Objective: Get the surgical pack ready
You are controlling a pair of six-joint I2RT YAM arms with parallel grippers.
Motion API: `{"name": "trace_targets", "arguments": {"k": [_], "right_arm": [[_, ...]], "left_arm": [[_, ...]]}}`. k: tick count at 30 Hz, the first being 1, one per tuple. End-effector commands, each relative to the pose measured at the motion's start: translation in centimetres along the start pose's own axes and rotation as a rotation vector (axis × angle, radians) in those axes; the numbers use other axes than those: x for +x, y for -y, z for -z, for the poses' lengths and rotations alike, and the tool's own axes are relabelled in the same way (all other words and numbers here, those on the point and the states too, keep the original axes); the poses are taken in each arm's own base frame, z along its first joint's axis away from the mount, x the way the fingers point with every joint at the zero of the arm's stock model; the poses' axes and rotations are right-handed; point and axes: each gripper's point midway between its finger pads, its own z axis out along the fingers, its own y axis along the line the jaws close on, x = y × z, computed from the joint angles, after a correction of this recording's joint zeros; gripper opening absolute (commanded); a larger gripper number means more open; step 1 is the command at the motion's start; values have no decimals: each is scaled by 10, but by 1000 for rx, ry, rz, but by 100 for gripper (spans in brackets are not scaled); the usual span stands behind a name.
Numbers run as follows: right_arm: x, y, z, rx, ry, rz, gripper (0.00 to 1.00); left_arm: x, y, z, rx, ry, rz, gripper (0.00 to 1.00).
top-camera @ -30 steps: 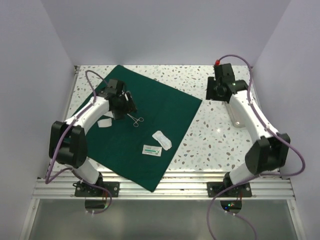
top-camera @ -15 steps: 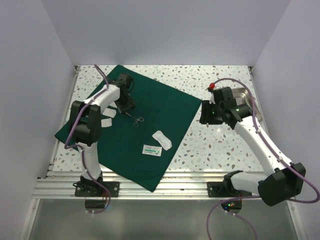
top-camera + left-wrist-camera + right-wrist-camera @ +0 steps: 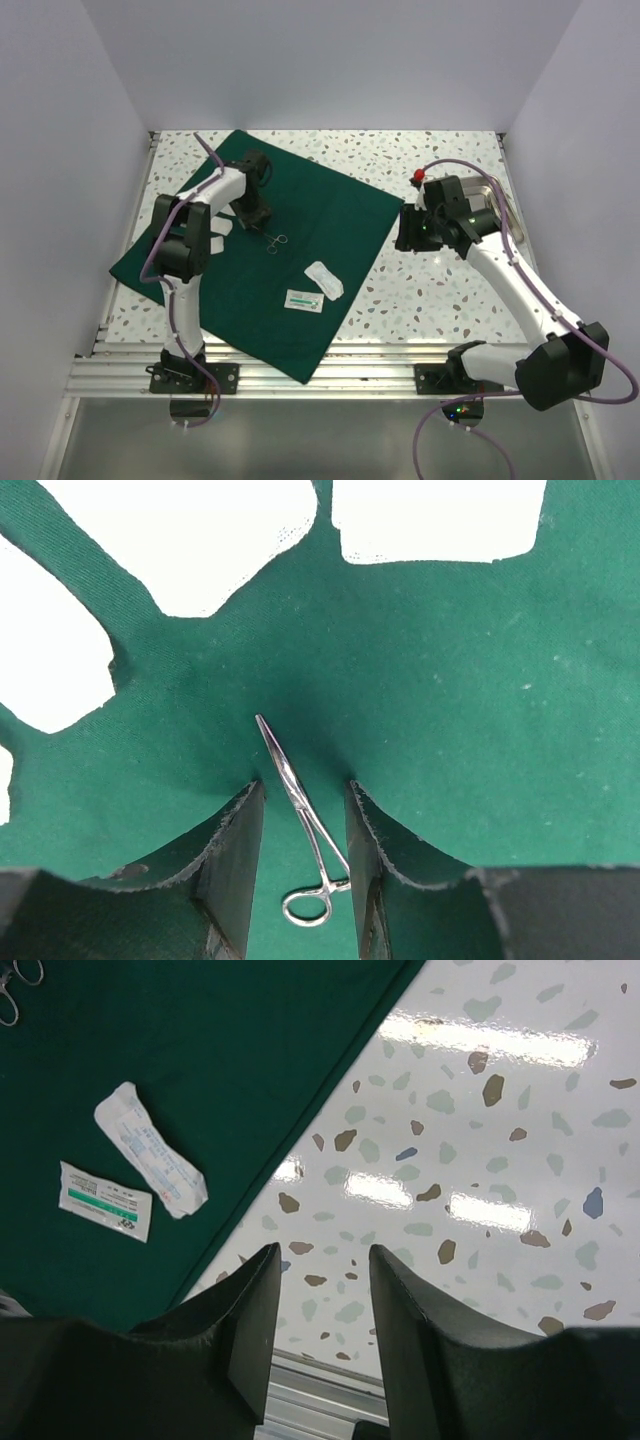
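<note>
The surgical pack (image 3: 330, 215) lies opened out as a broad dark green sheet over the left half of the table (image 3: 440, 290), turned askew so that one corner points at the near edge and another reaches toward the far left corner; its right corner lies about mid-table. On the sheet lie metal forceps (image 3: 272, 240), toward the far left part; several white flat pieces (image 3: 218, 240) just left of them; a white packet (image 3: 325, 279) and a green-striped packet (image 3: 304, 300) side by side nearer the near edge. The left gripper (image 3: 300, 790) is down on the cloth, its jaws spread on either side of the forceps' shanks, green cloth showing between metal and fingers, the cloth puckered at the fingertips. The right gripper (image 3: 322, 1255) hangs over bare table just beside the sheet's right corner, jaws spread with nothing between them. A steel tray (image 3: 492, 192) sits by the far right edge, partly hidden behind the right arm.
</note>
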Motion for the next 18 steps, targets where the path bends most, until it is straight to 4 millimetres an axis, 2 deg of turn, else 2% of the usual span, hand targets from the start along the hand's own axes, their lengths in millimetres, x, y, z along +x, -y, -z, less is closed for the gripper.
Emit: {"name": "trace_targets", "arguments": {"k": [1, 9, 11, 17, 18], "right_arm": [[-6, -5, -2, -29, 15, 22, 45], [-9, -6, -5, -31, 11, 29, 44], [-11, -7, -5, -33, 15, 33, 43], [-13, -9, -8, -41, 11, 33, 43], [-13, -9, -8, -45, 12, 33, 43]], "left_arm": [[-9, 4, 0, -19, 29, 33, 41], [-2, -1, -10, -48, 4, 38, 36], [1, -2, -12, -53, -4, 35, 30], [2, -3, -16, -61, -12, 10, 22], [2, -3, -15, -59, -12, 5, 17]]}}
